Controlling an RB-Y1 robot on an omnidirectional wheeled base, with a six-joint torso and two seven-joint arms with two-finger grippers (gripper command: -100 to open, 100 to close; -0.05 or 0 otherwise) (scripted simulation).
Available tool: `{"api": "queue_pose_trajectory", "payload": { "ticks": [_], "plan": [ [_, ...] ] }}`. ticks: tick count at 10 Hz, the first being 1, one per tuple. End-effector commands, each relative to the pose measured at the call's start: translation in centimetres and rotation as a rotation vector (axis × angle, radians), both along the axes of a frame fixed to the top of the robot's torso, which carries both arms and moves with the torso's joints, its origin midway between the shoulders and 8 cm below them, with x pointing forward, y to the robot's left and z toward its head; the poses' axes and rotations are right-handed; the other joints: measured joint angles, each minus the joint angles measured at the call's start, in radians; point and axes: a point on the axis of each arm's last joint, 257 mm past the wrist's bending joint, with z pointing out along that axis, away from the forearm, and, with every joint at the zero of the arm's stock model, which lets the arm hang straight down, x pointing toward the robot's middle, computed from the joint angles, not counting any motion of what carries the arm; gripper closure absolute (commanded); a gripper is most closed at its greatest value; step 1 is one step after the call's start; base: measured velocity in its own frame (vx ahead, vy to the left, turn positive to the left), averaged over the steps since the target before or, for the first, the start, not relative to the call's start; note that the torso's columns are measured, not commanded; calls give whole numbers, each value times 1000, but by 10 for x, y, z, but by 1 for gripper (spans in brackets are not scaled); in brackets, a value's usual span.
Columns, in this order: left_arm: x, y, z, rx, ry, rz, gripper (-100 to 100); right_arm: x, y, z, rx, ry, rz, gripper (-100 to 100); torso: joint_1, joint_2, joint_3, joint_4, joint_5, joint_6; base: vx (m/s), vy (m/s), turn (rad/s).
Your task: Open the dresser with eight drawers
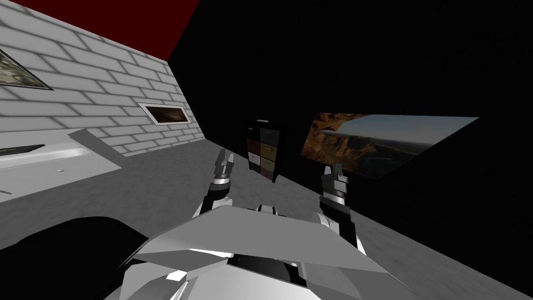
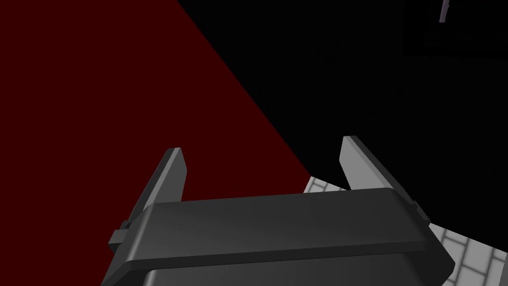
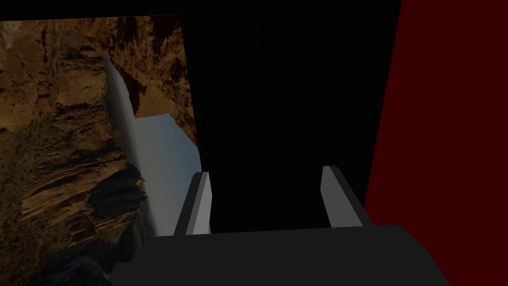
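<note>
The dresser (image 1: 264,150) stands well ahead across the grey floor (image 1: 166,179), against a black wall and near a landscape picture (image 1: 385,140). The step in hand is probably the approach. The robot would do best to drive up square to the drawer fronts and choose an arm only once one is within reach. Both forearms point forward and up. The left pincer (image 1: 225,155) and right pincer (image 1: 332,169) are released, fingers apart, holding nothing.

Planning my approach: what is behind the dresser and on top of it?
Behind the dresser is a black area. Its dark top shows nothing clearly. The drawer fronts hide whatever is inside.
</note>
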Motion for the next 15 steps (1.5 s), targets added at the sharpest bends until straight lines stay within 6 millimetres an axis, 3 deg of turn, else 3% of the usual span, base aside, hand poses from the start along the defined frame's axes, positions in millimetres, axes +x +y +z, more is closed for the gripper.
{"api": "queue_pose_trajectory", "payload": {
  "ticks": [1,15],
  "plan": [
    [9,-6,-13,48,35,-30,-100,0,0,0,0,0,0,0,0,8,-20,9,0,0,72,-13,-31],
    [68,-24,-119,122,267,-86,-100,0,0,0,0,0,0,0,-1,15,-24,14,0,0,108,-17,-46]
  ]
}}
